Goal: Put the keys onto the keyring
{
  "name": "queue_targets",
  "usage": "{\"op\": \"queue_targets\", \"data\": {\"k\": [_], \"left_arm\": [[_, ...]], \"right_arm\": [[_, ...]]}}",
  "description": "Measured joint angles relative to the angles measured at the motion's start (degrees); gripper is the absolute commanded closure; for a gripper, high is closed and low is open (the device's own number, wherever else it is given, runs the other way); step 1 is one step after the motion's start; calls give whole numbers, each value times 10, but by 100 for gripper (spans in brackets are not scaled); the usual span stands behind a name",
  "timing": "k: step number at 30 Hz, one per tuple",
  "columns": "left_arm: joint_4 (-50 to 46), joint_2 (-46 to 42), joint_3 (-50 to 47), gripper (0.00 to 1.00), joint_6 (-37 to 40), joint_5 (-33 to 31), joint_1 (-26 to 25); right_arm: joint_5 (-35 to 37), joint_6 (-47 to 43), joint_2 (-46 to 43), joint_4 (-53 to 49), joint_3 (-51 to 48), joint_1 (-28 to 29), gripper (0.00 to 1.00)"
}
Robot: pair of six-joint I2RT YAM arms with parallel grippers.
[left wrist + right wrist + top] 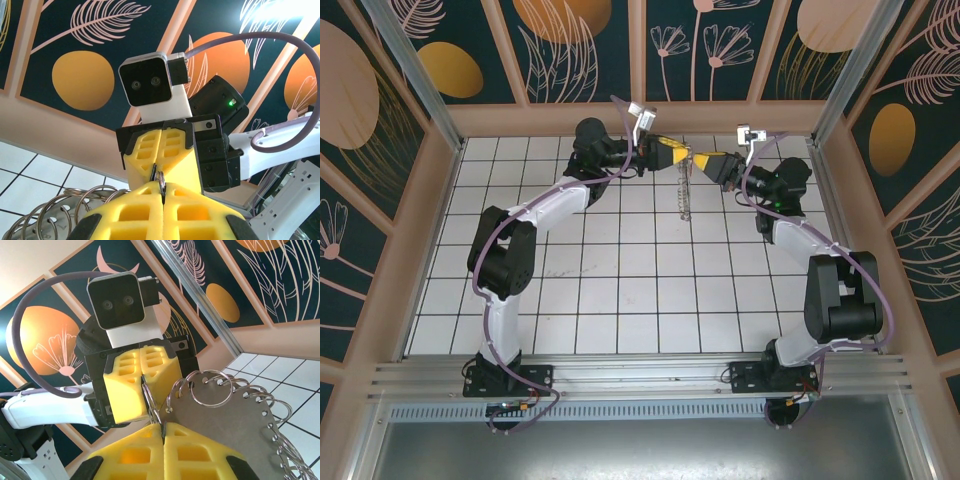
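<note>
My left gripper (678, 156) is pinched fully shut on the keyring (684, 195), which dangles edge-on just below my fingertips. From that wrist you can see one little silvery loop (160, 178) stuck right in the seam between my yellow fingers (150, 200), with more loops bunched down to their left. My right gripper (700, 158) sits nose to nose with the left one. It's clamped tight on the keyring too, with the flat body fanning out to that hand's right.
</note>
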Motion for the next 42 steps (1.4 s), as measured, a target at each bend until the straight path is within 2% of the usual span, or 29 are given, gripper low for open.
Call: {"op": "queue_targets", "data": {"k": [22, 23, 26, 28, 35, 42], "left_arm": [[87, -4, -25, 100, -56, -17, -1], [87, -4, -26, 100, -57, -18, -1], [88, -4, -29, 100, -58, -25, -2], [88, -4, -30, 100, -59, -33, -3], [94, -9, -33, 100, -59, -54, -7], [110, -10, -51, 100, -75, -85, -8]], "right_arm": [[29, -45, -18, -54, -11, 44, 100], [30, -49, -18, -57, -11, 44, 94], [30, -57, -20, -73, -11, 44, 66], [28, -68, -26, -93, -15, 43, 59], [30, -110, -118, -176, -61, 10, 56], [56, -113, -178, -192, -63, -6, 54]]}}
